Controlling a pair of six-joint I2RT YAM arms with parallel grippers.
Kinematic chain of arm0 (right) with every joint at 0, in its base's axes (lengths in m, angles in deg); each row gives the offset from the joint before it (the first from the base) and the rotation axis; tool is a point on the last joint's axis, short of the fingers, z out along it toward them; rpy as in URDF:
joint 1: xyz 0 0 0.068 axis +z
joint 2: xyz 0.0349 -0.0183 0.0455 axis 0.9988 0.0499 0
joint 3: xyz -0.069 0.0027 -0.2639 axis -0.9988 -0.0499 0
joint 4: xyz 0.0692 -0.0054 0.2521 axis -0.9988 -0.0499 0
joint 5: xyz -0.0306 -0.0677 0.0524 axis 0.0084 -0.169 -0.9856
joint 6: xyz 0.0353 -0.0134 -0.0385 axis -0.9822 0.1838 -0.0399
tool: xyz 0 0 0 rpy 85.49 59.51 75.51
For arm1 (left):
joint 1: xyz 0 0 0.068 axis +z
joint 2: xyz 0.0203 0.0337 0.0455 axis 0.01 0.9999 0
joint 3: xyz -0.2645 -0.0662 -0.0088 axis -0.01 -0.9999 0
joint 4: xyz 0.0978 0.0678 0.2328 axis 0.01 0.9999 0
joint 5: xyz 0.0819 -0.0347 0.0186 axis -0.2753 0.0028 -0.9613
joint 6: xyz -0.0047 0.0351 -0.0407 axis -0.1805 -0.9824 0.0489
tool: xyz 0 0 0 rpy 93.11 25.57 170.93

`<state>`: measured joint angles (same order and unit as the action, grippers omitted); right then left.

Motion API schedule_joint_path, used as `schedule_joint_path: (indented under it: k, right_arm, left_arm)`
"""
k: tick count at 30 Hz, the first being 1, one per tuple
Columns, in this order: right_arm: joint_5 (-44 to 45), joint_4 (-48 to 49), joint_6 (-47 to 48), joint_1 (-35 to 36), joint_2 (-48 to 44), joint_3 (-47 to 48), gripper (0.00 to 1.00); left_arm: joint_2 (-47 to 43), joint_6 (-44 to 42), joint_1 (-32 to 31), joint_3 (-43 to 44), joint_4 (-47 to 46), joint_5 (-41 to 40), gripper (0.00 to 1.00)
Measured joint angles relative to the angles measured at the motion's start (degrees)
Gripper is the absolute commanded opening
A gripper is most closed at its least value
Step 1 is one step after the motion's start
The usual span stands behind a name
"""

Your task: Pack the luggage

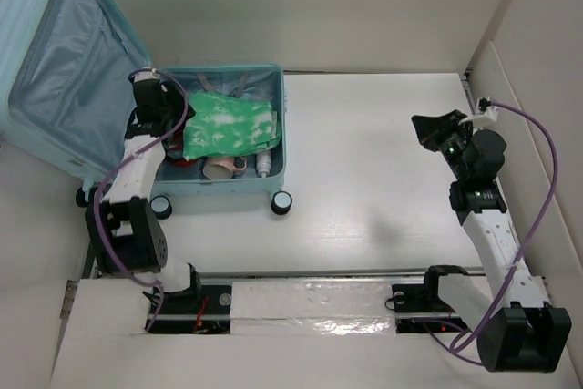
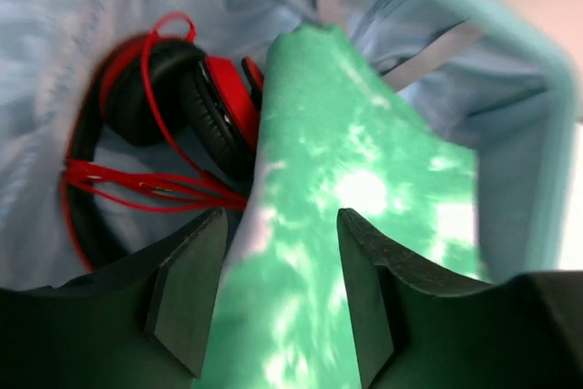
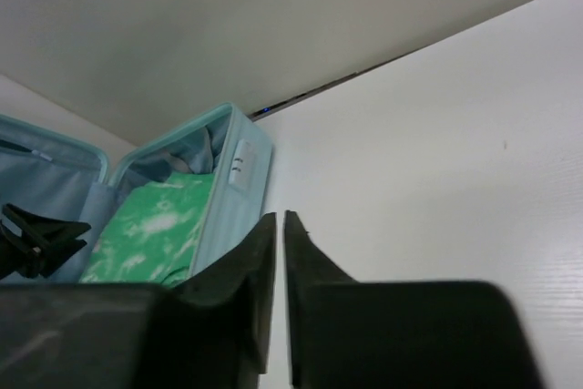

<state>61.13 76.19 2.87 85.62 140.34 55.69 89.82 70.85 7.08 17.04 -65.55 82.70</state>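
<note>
The luggage [image 1: 64, 70] lies open at the table's far left, its lid leaning back against the wall. A green-and-white cloth [image 1: 228, 129] covers most of the base. My left gripper [image 1: 168, 125] hangs over the base's left side. In the left wrist view that gripper [image 2: 281, 218] is open above the cloth [image 2: 364, 198], with nothing between the fingers. Red-and-black headphones [image 2: 182, 97] lie just left of it. My right gripper [image 1: 424, 127] is raised over the bare table at the right. In the right wrist view its [image 3: 281, 216] fingers are shut and hold nothing.
A pink mug [image 1: 223, 168] and a small white bottle [image 1: 264, 163] lie in the luggage below the cloth. The luggage's caster wheels [image 1: 281, 202] face the arms. Walls close in the table at the back and the right.
</note>
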Motion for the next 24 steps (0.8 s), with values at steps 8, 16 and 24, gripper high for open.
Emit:
schedule_joint_path:
  k: [8, 16, 24]
  right_arm:
    - [-3.39, 0.5, 4.15, 4.33, 5.27, 0.63, 0.07]
    - [-9.38, 0.42, 7.08, 6.54, 6.84, 2.16, 0.31]
    - [-13.35, 0.35, 9.44, 7.28, 5.77, 3.06, 0.41]
  left_arm:
    - [-31.54, 4.83, 0.0, -7.8, 1.49, -15.1, 0.0]
    - [-49.33, 9.77, 0.2, -11.58, 11.26, -43.52, 0.51]
    - [-34.36, 5.38, 7.19, -8.68, 19.23, -55.34, 0.78]
